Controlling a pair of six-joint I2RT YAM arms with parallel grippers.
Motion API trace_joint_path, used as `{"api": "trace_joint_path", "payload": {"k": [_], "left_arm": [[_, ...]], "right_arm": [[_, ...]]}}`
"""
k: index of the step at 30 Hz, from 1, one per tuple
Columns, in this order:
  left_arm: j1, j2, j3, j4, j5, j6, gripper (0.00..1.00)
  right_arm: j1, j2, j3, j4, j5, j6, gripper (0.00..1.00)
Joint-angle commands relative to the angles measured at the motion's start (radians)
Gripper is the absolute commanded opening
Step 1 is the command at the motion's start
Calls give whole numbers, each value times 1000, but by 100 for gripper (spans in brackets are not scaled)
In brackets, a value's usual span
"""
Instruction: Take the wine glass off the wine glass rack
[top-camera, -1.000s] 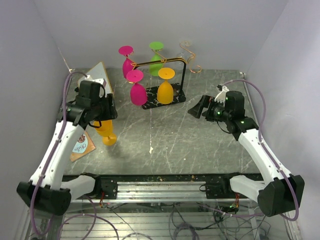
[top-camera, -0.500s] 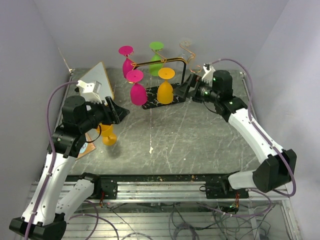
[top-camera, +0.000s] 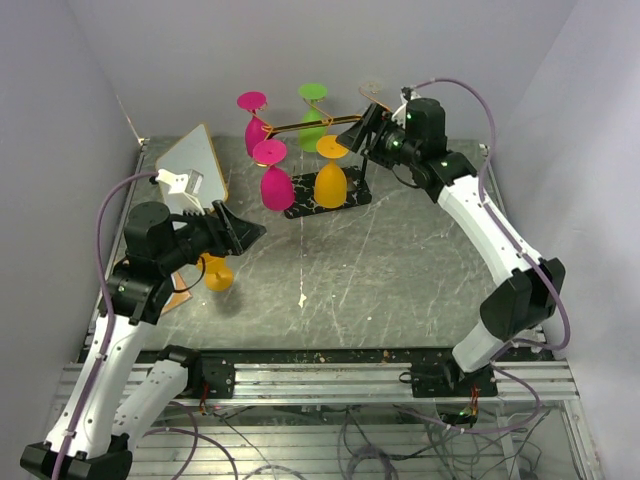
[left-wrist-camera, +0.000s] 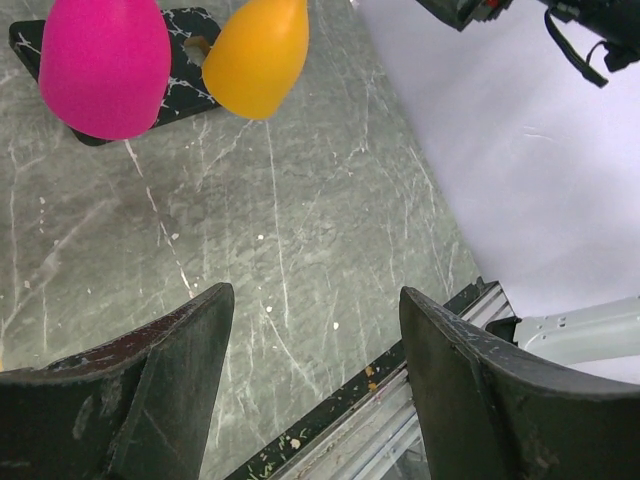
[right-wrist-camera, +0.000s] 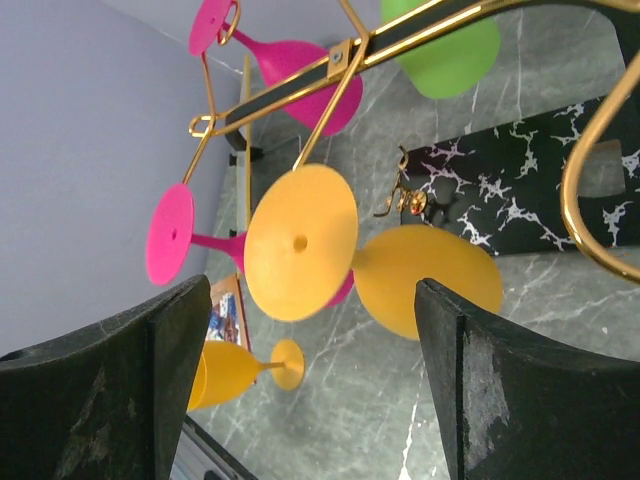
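Observation:
The wine glass rack (top-camera: 322, 122), gold wire on a black post, stands at the back centre on its black marble-look base (top-camera: 355, 192). Two pink glasses (top-camera: 276, 185), a green one (top-camera: 313, 125) and an orange wine glass (top-camera: 331, 180) hang on it upside down. My right gripper (top-camera: 362, 135) is open at the rack's right end. In the right wrist view it (right-wrist-camera: 312, 300) faces the orange glass's foot (right-wrist-camera: 300, 240) without touching it. Another orange glass (top-camera: 214, 270) stands upright on the table at the left. My left gripper (top-camera: 245, 232) is open and empty above the table beside it.
A tan board (top-camera: 195, 160) leans at the back left. A printed card (top-camera: 165, 295) lies under the left arm. Grey walls close in the left, back and right. The metal rail (top-camera: 320, 375) runs along the near edge.
My right arm has swung up and back from mid-table to the rack's right end. My left arm has risen and turned rightward.

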Motion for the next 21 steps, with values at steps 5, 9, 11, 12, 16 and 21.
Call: {"api": "trace_joint_path", "payload": {"k": [5,9,11,12,16,21], "left_arm": [[4,-26,36,-17,3,27,77],[4,-31,40,-32,-7,34,77],[4,-34,42,-37,-10,37,77],[4,-34,44,-38,-11,38,77],[4,-39,46,-45,-15,43,77],[4,-41,51,-55,-21,48,77]], "right_arm": [[32,116,185,-132,115,-8,77],[42,150,220,-157,137,-25,69],[46,168,244,-176,155,-32,65],[48,172,247,-179,161,-35,64],[54,182,258,-190,177,-40,56],[57,191,267,-193,175,-43,49]]}}
